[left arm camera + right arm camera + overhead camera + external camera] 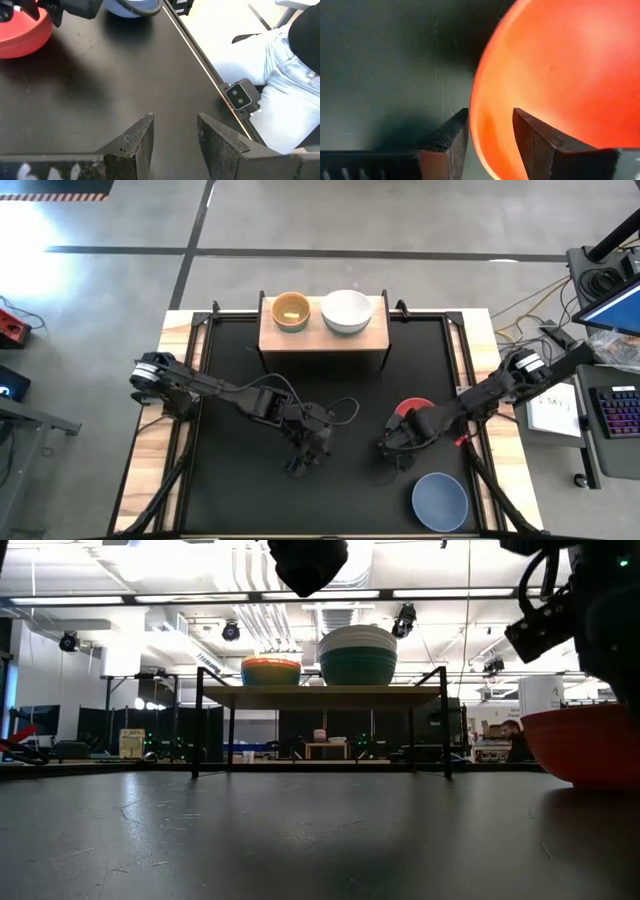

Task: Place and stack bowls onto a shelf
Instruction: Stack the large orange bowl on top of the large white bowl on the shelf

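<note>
my right gripper [490, 135] has its fingers straddling the rim of the red bowl [414, 409] on the worktop [350, 395]. my left gripper [174, 132] hovers, fingers apart and empty. the periwinkle bowl [440, 500] sits nearby.

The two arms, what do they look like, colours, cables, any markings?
Both are dark, jointed arms. The left arm has a white band near its base and a thin black cable looping near the wrist. The right arm has a similar white band. The left gripper has two dark wedge-shaped fingers; white lettering shows on its body.
</note>
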{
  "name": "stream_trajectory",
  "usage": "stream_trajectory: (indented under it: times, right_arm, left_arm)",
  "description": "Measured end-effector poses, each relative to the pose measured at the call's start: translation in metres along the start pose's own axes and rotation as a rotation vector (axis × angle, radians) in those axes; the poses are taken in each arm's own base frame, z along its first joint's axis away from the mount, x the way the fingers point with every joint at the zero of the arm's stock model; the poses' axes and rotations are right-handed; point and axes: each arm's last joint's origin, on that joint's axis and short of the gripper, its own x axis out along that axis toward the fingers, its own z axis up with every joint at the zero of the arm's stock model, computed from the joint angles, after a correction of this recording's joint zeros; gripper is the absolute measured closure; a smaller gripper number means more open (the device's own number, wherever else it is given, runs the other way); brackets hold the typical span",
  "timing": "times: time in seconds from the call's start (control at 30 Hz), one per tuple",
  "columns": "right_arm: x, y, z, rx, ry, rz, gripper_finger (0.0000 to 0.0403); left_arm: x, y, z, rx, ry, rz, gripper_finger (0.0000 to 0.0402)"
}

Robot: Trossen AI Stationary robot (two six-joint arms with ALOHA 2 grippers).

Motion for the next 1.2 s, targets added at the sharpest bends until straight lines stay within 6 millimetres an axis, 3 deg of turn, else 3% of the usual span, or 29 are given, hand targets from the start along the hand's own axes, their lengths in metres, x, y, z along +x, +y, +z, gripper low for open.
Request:
stream_trajectory:
  times: [0.17, 0.37, 0.77, 0.97, 1.2]
  right_arm:
    - [0.006, 0.002, 0.001, -0.021, 0.034, -0.008, 0.0294]
    - [-0.001, 0.0, -0.001, -0.057, 0.027, 0.022, 0.0382]
    - [-0.033, -0.012, -0.011, -0.144, -0.033, 0.16, 0.0395]
    - [-0.066, -0.026, -0.017, -0.151, -0.21, 0.222, 0.0395]
    - [-0.144, -0.029, -0.016, -0.239, -0.652, 0.24, 0.0395]
  left_arm:
    - [0.0, 0.0, 0.0, -0.001, 0.001, 0.0, 0.027]
    - [0.0, 0.0, 0.0, -0.001, 0.0, 0.0, 0.027]
    - [0.0, 0.001, 0.001, -0.011, -0.005, 0.009, 0.027]
    - [-0.001, 0.003, 0.001, -0.04, -0.007, 0.018, 0.027]
    - [-0.007, 0.01, 0.002, -0.058, -0.023, 0.022, 0.027]
